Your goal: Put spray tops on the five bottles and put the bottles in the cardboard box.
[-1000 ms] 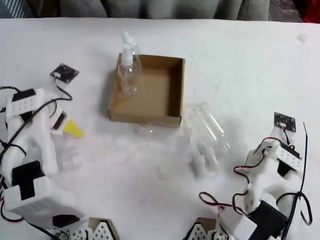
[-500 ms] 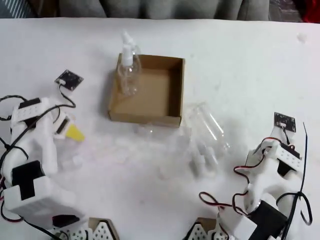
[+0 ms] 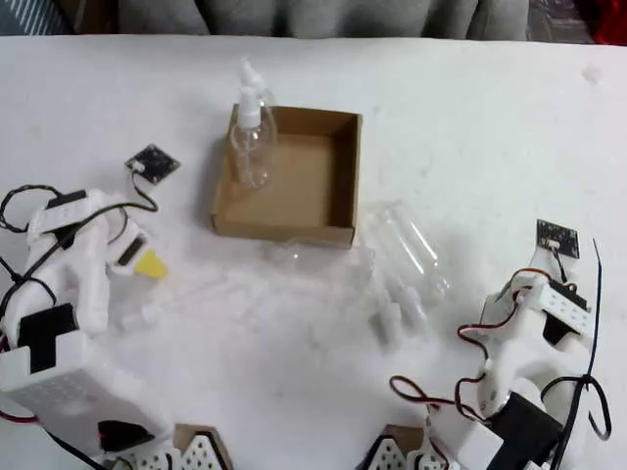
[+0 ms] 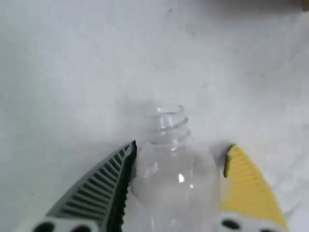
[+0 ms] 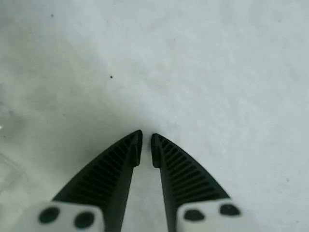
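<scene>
An uncapped bottle (image 4: pixel 176 179) is clamped between the jaws of the left gripper (image 4: pixel 182 145), well apart from the cardboard box (image 3: pixel 284 230), the right gripper (image 5: pixel 146 137) is all but closed on nothing, and capping the open neck is judged the next need.

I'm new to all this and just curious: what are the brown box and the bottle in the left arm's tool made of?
The cardboard box looks like plain brown card, matt, with folded walls. The bottle in the left tool seems clear, glossy plastic: the table shows through it, a highlight glints on its shoulder and its neck is threaded. Glass can't be ruled out.
</scene>
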Available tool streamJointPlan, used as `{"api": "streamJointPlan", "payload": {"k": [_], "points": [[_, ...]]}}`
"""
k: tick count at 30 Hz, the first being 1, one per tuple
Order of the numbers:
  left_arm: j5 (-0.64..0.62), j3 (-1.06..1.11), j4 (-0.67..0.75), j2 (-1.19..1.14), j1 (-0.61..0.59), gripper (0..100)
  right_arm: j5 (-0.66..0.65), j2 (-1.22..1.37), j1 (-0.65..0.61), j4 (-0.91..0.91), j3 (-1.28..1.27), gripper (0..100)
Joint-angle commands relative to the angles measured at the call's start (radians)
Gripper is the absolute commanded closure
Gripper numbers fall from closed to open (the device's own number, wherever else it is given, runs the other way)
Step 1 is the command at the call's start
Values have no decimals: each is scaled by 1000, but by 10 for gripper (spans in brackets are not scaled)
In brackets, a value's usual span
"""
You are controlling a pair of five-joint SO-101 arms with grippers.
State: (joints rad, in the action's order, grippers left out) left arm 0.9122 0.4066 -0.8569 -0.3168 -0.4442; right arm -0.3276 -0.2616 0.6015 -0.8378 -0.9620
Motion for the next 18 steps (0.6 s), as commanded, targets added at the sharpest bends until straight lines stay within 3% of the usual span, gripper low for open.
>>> {"api": "streamJointPlan", "payload": {"k": [1, 13, 18], "points": [[21, -97, 18, -47, -2, 979, -12, 2, -5, 15, 29, 981], [-278, -176, -338, 173, 15, 980, -12, 2, -5, 15, 29, 981], [-393, -176, -368, 214, 12, 980, -12, 2, -4, 15, 28, 981]]}}
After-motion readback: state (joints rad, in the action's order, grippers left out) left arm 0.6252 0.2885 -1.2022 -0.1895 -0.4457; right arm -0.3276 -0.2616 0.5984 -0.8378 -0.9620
